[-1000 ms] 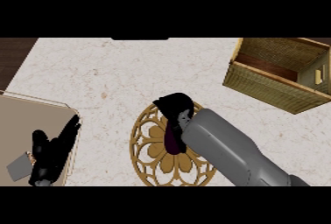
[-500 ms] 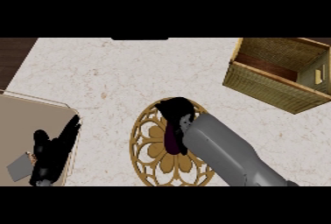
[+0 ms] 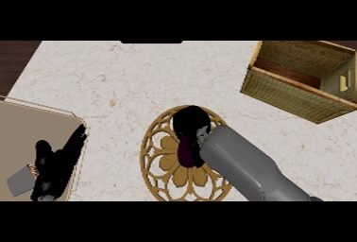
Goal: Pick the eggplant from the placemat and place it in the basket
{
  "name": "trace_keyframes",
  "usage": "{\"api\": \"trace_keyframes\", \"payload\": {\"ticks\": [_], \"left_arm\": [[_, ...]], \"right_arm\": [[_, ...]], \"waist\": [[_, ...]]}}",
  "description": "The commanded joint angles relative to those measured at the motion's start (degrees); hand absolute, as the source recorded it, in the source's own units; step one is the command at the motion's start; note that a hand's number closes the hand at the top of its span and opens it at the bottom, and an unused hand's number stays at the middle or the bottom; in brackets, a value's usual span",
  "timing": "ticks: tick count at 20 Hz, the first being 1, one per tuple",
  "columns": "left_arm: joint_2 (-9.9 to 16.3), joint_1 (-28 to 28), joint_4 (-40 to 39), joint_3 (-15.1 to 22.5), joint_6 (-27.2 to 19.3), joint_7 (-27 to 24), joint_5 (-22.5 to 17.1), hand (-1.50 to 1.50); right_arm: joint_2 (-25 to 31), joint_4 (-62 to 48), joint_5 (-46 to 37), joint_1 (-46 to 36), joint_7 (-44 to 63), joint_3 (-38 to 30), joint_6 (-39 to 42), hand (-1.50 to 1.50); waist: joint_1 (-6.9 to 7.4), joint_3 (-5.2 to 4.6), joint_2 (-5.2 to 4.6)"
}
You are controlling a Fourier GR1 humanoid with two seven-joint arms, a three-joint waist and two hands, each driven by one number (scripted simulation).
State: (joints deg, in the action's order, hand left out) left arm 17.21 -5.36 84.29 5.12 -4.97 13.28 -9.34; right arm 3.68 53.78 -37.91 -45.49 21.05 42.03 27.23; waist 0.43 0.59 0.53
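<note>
- The left hand (image 3: 57,165) rests at the view's left edge, near the bottom, with its fingers straight. It holds nothing.
- Beside it, the right arm (image 3: 244,165) comes up from the bottom edge and lies over the mat (image 3: 162,163).
- The right hand (image 3: 190,122) is down on the mat's far part. Its fingers look curled round the top of the eggplant (image 3: 187,152).
- The eggplant is dark purple. Only part of it shows, beside the arm and over the middle of the mat. I cannot tell if it is off the mat yet.
- The basket (image 3: 301,80) is farther off, up at the right, well apart from the mat. It is open at the top.
- What could go wrong: the hand holds only one end, so the eggplant might slip out on the way.
- It could also bump the basket's near wall if it is carried too low.
</note>
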Motion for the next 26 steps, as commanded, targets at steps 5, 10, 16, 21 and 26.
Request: {"api": "trace_keyframes", "payload": {"ticks": [5,10,16,21,26], "left_arm": [[-1.4,-4.3,0.6,1.9,-0.5,3.0,1.0,0.0],[-1.5,-2.9,-2.3,1.2,-0.4,1.8,1.3,0.0],[-2.9,-0.4,-3.8,3.2,0.8,1.4,2.3,0.0],[-1.5,-2.4,-3.6,1.0,1.0,1.4,1.1,0.0],[-1.4,-2.0,-3.8,0.6,1.0,2.0,1.1,0.0]], "right_arm": [[-3.5,-3.8,-3.1,-0.2,11.2,-5.8,-6.4,1.5],[-3.6,-5.6,-2.1,-7.1,33.2,-17.5,-15.5,1.5],[-3.7,-7.4,-1.8,-16.6,45.9,-13.5,-23.3,1.5],[-3.7,-0.2,-3.3,-18.4,43.3,-22.8,-43.2,1.5],[-3.3,3.5,-12.0,-24.1,44.9,-25.0,-53.9,1.5]], "waist": [[0.44,-0.54,-0.46],[-0.14,-0.68,-0.35],[2.51,-0.67,-0.93],[0.93,-0.45,-0.4],[-0.21,-0.63,-0.27]]}}
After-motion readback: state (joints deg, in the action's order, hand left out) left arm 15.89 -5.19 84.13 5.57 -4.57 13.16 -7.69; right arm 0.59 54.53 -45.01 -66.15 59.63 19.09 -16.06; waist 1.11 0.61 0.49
